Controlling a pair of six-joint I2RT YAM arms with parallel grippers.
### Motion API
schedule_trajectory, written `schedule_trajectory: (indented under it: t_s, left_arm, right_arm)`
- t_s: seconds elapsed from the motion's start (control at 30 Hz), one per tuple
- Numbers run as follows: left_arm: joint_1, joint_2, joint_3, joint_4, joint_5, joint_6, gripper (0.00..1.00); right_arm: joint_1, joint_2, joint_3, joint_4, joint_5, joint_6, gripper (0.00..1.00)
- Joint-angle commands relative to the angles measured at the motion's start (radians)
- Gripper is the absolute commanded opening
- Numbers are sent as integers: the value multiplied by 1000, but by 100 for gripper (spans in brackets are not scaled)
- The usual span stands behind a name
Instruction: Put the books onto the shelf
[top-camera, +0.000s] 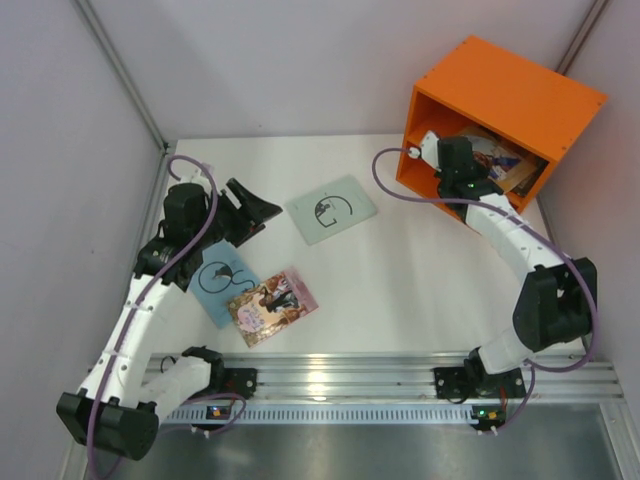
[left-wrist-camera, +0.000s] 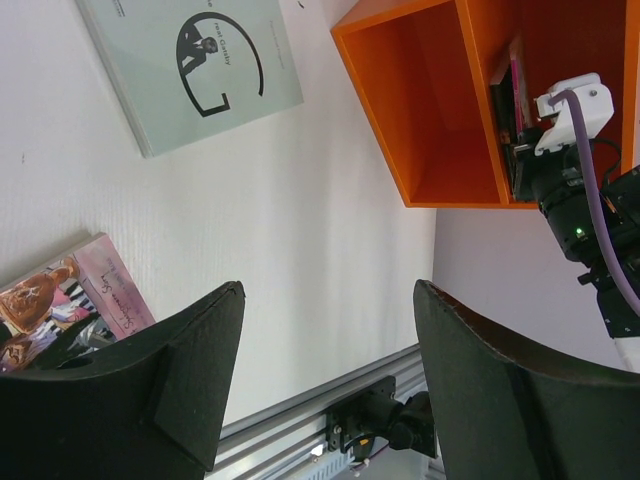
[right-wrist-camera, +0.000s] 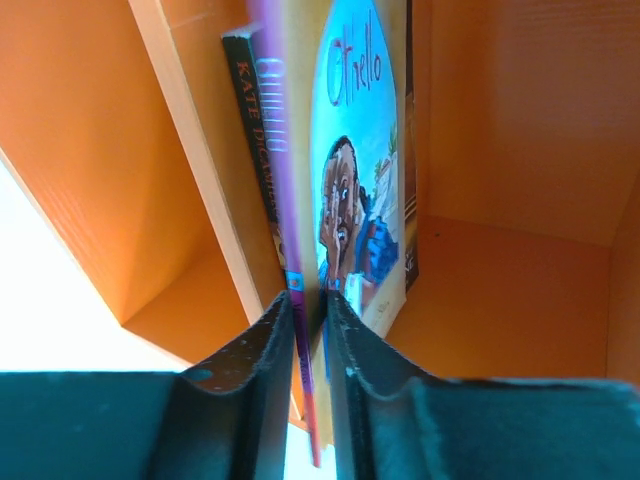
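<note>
The orange shelf (top-camera: 500, 95) stands at the back right, its open front toward the arms. My right gripper (top-camera: 472, 162) reaches into its right compartment. In the right wrist view the right gripper (right-wrist-camera: 309, 296) is shut on the lower edge of an upright illustrated book (right-wrist-camera: 355, 150) with a purple spine; a dark-spined book (right-wrist-camera: 255, 110) stands behind it against the divider. On the table lie a pale green book (top-camera: 330, 210), a light blue book (top-camera: 220, 280) and a pink illustrated book (top-camera: 272, 305). My left gripper (top-camera: 260, 213) hovers open and empty between the green and blue books.
The shelf's left compartment (left-wrist-camera: 420, 110) shows nothing inside. An aluminium rail (top-camera: 380, 375) with both arm bases runs along the table's near edge. White walls close in the table on the left, back and right. The right arm (left-wrist-camera: 585, 200) shows in the left wrist view.
</note>
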Motion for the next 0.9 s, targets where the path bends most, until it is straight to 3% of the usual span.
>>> schedule_trajectory:
  t_s: [0.0, 0.33, 0.53, 0.87]
  left_arm:
    - [1, -25, -3, 1, 3, 21, 74]
    - [-1, -26, 8, -4, -20, 22, 73]
    - [-1, -45, -13, 18, -22, 2, 74]
    - [-1, -33, -10, 15, -14, 4, 73]
  right_arm:
    - [-30, 7, 31, 18, 43, 3, 16]
    - [-76, 10, 27, 47, 78, 20, 13]
    - [-81, 10, 62, 6, 130, 55, 23]
    - [-82, -16, 67, -68, 132, 112, 29]
